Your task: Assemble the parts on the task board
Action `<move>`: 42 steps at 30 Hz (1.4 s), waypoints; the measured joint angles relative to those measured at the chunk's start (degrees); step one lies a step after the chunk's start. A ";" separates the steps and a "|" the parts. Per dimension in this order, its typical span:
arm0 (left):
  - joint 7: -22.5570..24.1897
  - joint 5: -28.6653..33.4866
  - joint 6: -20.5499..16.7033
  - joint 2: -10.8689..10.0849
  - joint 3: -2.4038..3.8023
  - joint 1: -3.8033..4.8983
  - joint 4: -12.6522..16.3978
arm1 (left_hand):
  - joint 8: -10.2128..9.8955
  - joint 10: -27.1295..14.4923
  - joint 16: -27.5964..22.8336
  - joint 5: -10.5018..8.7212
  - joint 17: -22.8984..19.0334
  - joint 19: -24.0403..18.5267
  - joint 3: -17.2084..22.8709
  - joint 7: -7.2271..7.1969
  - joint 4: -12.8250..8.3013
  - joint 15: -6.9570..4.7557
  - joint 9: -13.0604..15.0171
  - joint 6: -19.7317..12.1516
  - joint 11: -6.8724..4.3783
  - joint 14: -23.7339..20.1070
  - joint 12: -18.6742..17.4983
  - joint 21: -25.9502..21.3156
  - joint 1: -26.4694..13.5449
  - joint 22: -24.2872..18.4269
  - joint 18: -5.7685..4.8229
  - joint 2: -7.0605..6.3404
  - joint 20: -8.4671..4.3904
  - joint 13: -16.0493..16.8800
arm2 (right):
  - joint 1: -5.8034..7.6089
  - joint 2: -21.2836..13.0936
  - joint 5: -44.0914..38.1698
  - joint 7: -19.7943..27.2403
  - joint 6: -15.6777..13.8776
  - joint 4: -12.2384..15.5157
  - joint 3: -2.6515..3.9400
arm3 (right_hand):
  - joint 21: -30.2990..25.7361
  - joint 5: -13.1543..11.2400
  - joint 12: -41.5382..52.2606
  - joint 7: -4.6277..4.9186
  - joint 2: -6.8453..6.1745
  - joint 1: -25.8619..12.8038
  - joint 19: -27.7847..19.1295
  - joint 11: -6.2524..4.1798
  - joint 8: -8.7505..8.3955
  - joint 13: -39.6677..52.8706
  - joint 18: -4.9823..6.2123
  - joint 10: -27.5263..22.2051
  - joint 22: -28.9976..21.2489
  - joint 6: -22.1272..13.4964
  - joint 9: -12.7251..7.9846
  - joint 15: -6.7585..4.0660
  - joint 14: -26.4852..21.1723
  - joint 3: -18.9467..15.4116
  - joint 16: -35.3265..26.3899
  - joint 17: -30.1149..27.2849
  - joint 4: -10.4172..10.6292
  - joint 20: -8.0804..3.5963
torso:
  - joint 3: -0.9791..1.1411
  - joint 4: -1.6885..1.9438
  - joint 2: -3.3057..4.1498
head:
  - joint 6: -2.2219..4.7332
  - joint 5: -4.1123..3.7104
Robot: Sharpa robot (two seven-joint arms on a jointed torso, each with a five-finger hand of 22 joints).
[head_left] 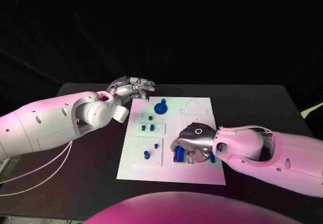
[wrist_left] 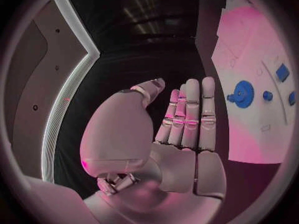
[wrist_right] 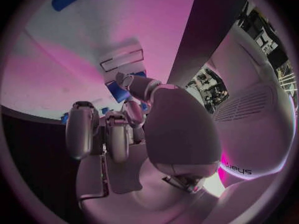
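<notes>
L arm comes in from the side, forearm angled up and inward, wrist bent. Left hand (head_left: 132, 87) is held out ahead of the wrist, palm open, nothing in it; in the wrist view its fingers (wrist_left: 190, 115) lie straight, side by side, w/ thumb standing a little apart beside them. R arm reaches in from the opposite side, forearm sloping inward, wrist turned so the back of the hand faces up. Right hand (head_left: 193, 142) is palm down, fingers (wrist_right: 118, 134) curled under and ahead of the palm, thumb bent across toward them. Can't tell whether the curled fingers grip anything.
</notes>
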 measured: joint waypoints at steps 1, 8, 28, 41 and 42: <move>0.00 0.00 0.00 0.00 0.00 0.00 0.00 | 0.00 0.00 0.00 0.00 0.01 0.00 0.00 0.00 0.00 0.00 0.02 0.00 0.00 0.00 0.00 -0.03 0.00 0.00 0.00 0.00 0.00 0.03 | 0.01 0.13 -0.10 0.09 0.03 -0.07 -0.03 | 0.26 -0.25 0.39 0.09 -0.11 -0.24 0.00 0.00 0.22 0.26 0.00 0.45 0.00 0.09 0.00 0.00 0.00 -0.29 0.00 0.00 0.17 0.00 | 0.01 0.00 0.01 | 0.00 0.02; -0.02 0.00 0.00 0.03 0.00 0.00 -0.01 | 0.00 0.00 0.00 0.00 0.04 0.00 0.00 0.00 0.00 0.00 0.04 0.00 0.00 0.00 0.00 -0.03 0.00 0.00 0.00 0.00 0.00 0.03 | 0.02 0.68 -0.48 0.63 -0.44 -0.41 -0.07 | 1.32 -0.32 2.00 0.35 0.20 -0.99 0.86 -0.04 0.86 1.59 0.02 1.84 -0.01 1.28 0.00 0.00 0.00 -1.56 0.00 0.00 0.48 0.00 | 0.05 0.00 0.01 | 0.00 0.13; -0.07 -0.01 0.01 0.00 0.00 0.00 0.00 | 0.21 0.00 0.00 0.00 0.03 0.00 0.00 0.00 0.00 0.00 0.03 0.00 0.00 0.00 -0.20 -0.03 0.00 0.00 0.00 0.00 0.00 0.03 | -0.07 1.60 -0.96 1.97 -3.17 -1.66 -0.18 | 2.78 -0.64 4.17 1.43 2.26 -0.30 2.19 1.39 3.96 2.35 0.01 4.10 -0.02 7.56 0.50 0.44 0.00 -1.83 0.00 -0.01 0.48 0.51 | 0.02 -0.04 0.00 | 0.00 0.14; -0.23 -0.02 0.02 -0.02 0.00 0.00 0.00 | 0.21 0.00 0.00 0.00 0.02 0.00 0.00 0.00 0.00 0.00 0.03 0.00 0.00 0.00 -0.20 -0.03 0.00 0.00 0.00 0.00 0.00 0.02 | -0.25 2.38 -1.99 1.83 -3.34 -2.59 -0.47 | 1.32 -0.62 3.67 2.27 1.74 -0.81 1.64 1.23 1.88 1.93 0.01 3.03 -0.02 6.49 0.17 0.84 -0.01 -2.09 0.00 -0.01 -0.10 1.06 | 0.01 0.00 -0.01 | 0.00 0.05; -0.25 -0.02 0.02 -0.02 0.00 0.00 -0.01 | 0.21 0.00 0.00 0.00 0.02 0.00 0.00 0.00 0.00 0.00 0.03 0.00 0.00 0.00 -0.20 -0.03 0.00 0.00 0.00 0.00 0.00 0.02 | -0.28 2.40 -2.07 1.79 -3.32 -2.62 -0.49 | 1.22 -0.53 3.55 2.22 1.70 -0.85 1.55 1.23 1.62 1.80 0.01 2.87 0.00 6.07 0.11 0.84 -0.01 -2.08 0.00 -0.01 -0.11 1.14 | 0.00 0.00 -0.01 | 0.00 0.05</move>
